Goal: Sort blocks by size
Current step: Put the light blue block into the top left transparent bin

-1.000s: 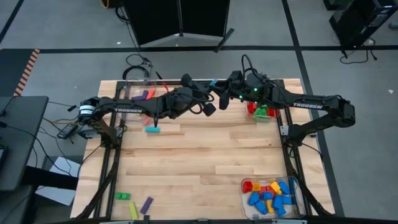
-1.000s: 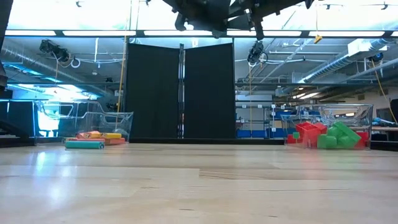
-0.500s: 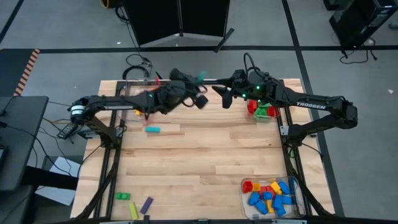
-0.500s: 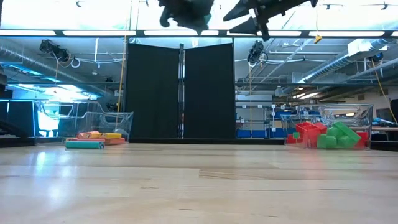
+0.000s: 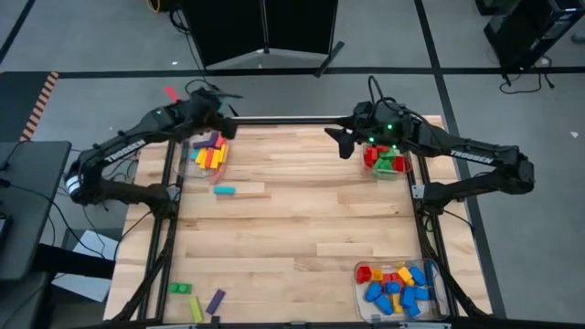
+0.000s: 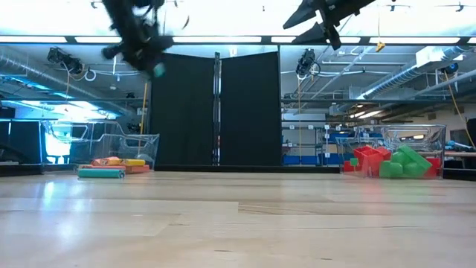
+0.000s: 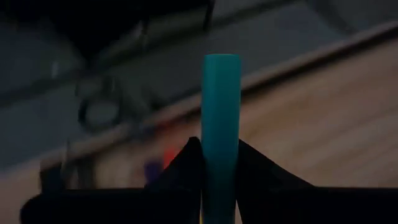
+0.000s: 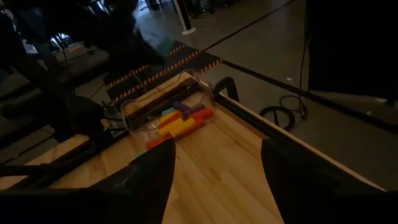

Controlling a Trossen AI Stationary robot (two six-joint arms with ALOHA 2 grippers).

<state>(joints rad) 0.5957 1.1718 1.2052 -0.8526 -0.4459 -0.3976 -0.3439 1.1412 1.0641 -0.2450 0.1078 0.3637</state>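
Nearest your edge of the desk [image 5: 292, 238], at the left corner, you have three loose blocks: a green brick [image 5: 180, 288], a yellow brick [image 5: 196, 309] and a purple brick [image 5: 216, 300], lying just beside one another.

At the near right corner, a clear bin [image 5: 437, 292] holds short blocks, mostly blue [image 5: 377, 294] with a few red and yellow among them.

The middle of the desk is bare wood.

Farther back on the left, a teal bar [image 5: 224, 190] lies flat on the desk, just in front of the far-left clear bin [image 5: 179, 155]. That bin holds long bars in yellow, orange, red and purple [image 5: 209, 153]; the low view shows them stacked low behind the teal bar.

At the far right, another clear bin [image 6: 439, 134] holds medium blocks, red and green [image 5: 386, 162].

Your left pincer [image 5: 218, 122] hangs above the far-left bin, high off the desk. In its wrist view, its fingers [image 7: 180, 168] are pressed against a second teal bar [image 7: 221, 124], which stands up between them.

Your right pincer [image 5: 340, 143] is raised over the far edge of the desk, just left of the red and green bin. Its fingers [image 8: 149, 180] stand spread with nothing between them.
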